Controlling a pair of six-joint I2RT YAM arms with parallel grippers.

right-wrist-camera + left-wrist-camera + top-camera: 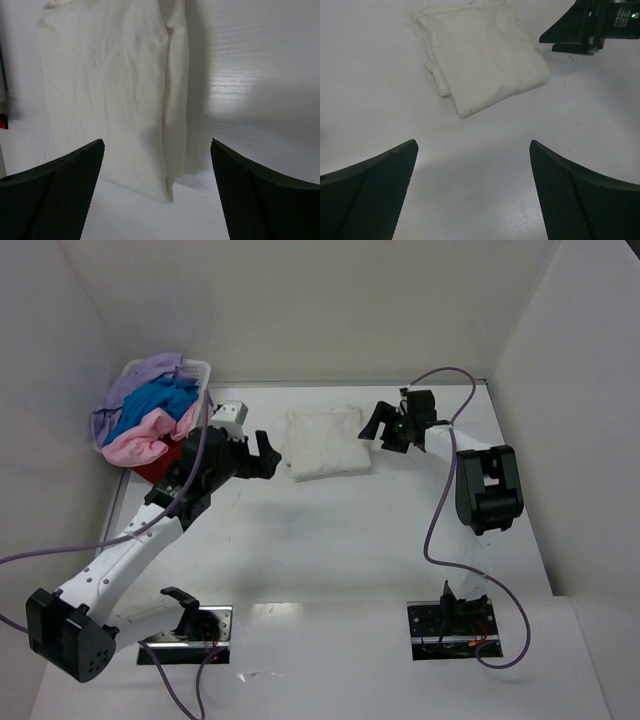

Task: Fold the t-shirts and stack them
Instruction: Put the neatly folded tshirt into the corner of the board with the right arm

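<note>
The cream-white t-shirt (pixel 325 442) lies folded into a rectangle on the table at the back middle. It also shows in the left wrist view (pixel 480 52) and the right wrist view (pixel 115 85). My left gripper (pixel 268 455) is open and empty just left of it, above bare table (pixel 474 165). My right gripper (pixel 380 425) is open and empty just right of it, its jaws (pixel 157 165) straddling the shirt's near corner without touching. Lilac (pixel 140 380), bright blue (pixel 155 405), pale pink (pixel 140 445) and red (pixel 155 470) shirts are heaped in the basket.
The white plastic basket (pixel 200 368) stands at the back left against the wall. White walls close the table at left, back and right. The right gripper's black body shows in the left wrist view (pixel 590 25). Purple cables trail from both arms.
</note>
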